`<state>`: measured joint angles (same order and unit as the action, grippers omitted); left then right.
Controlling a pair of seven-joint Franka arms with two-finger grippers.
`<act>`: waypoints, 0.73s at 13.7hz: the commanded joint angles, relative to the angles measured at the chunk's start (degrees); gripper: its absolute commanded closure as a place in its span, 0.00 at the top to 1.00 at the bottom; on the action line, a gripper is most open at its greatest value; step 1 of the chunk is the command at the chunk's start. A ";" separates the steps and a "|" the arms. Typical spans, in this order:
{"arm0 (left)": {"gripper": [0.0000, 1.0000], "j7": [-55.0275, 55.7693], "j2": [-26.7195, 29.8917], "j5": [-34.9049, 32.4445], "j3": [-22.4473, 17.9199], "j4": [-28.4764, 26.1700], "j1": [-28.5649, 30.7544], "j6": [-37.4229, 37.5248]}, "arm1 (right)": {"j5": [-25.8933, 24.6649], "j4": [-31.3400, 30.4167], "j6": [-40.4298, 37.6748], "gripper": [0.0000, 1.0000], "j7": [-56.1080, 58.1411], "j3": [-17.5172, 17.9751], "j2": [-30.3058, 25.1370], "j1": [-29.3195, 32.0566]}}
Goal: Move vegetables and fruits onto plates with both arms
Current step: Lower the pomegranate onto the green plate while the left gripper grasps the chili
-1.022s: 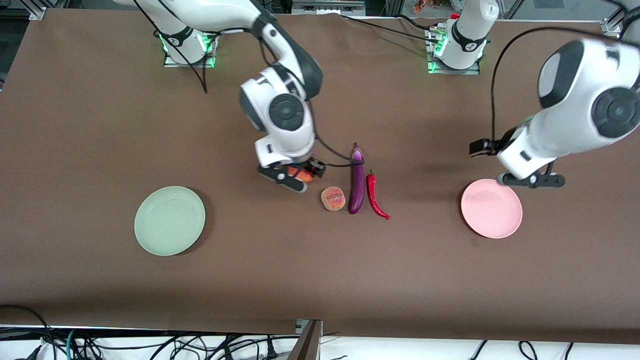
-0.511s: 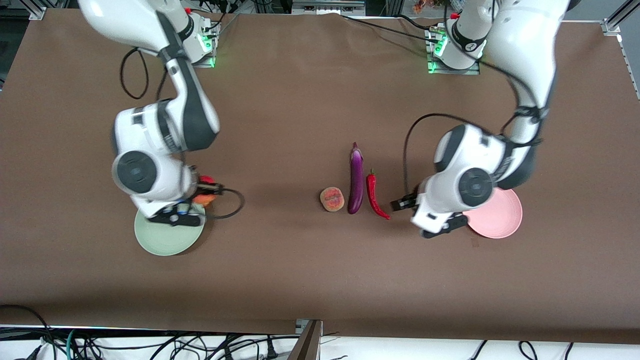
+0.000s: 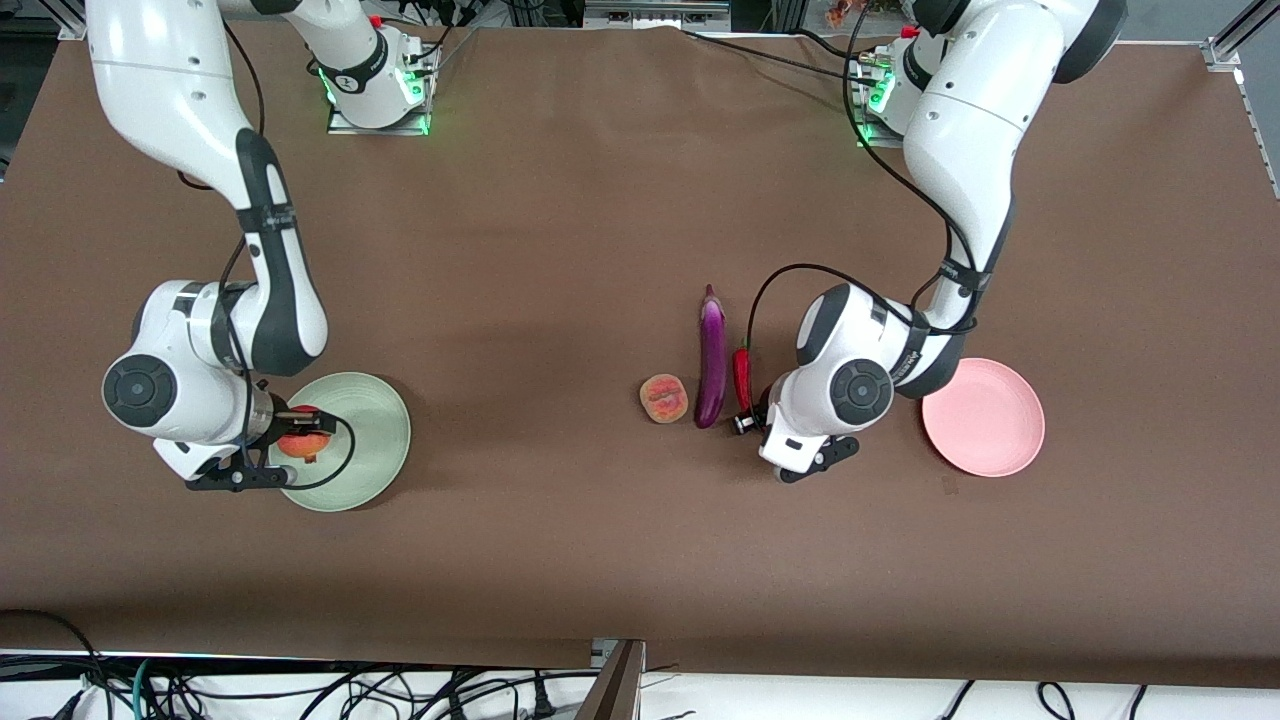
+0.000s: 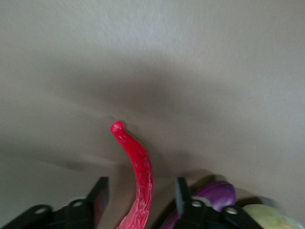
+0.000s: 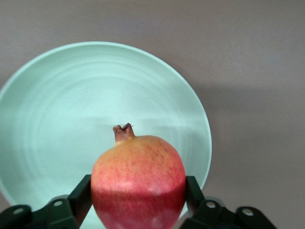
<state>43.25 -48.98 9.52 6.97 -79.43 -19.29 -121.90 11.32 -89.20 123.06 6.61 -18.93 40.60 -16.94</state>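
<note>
Straddling the slim, curved red chili pepper (image 4: 138, 176) on the table beside the glossy eggplant (image 3: 711, 355), the left gripper (image 4: 141, 202) stands spread; light and slippery, it likely suits a mid-body pinch. The right gripper (image 5: 138, 200) clasps the round, firm pomegranate-like fruit (image 5: 138, 183) over the mint plate (image 5: 57, 109).

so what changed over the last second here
The right gripper carried the round red-and-yellow fruit from beside the peach-like fruit to over the pale mint green plate, the fruit between its fingers. The left gripper swung from over the pale pink plate down to the curved red chili pepper, fingers straddling it. Peach-like fruit, purple eggplant, chili and plates stayed put.
</note>
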 commanded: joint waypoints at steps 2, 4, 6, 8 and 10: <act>0.35 -0.01 -1.29 0.67 -0.64 -0.11 -1.28 -0.36 | 4.50 1.39 -2.03 0.99 0.87 0.92 -1.92 -0.54; 0.11 -0.62 -1.03 0.41 -0.73 -0.11 -1.10 -0.01 | 4.41 4.71 -7.10 0.99 -3.34 0.92 -2.45 -1.86; 0.09 -0.18 0.89 0.15 -1.51 -0.11 -0.23 1.83 | 4.41 9.37 -13.61 0.99 -10.00 0.92 -2.37 -4.49; 0.05 -0.79 3.88 -5.18 -2.48 0.76 0.56 9.97 | 4.41 12.28 -17.05 0.99 -18.61 0.92 -2.45 -8.00; 0.05 -6.65 8.10 -12.57 -3.01 0.68 3.80 17.53 | 5.11 12.99 -17.42 0.99 -27.05 1.00 -2.45 -12.13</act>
<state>41.58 -46.39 1.81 4.28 -77.47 -18.40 -111.03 15.20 -77.48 107.00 -13.70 -17.66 37.80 -25.96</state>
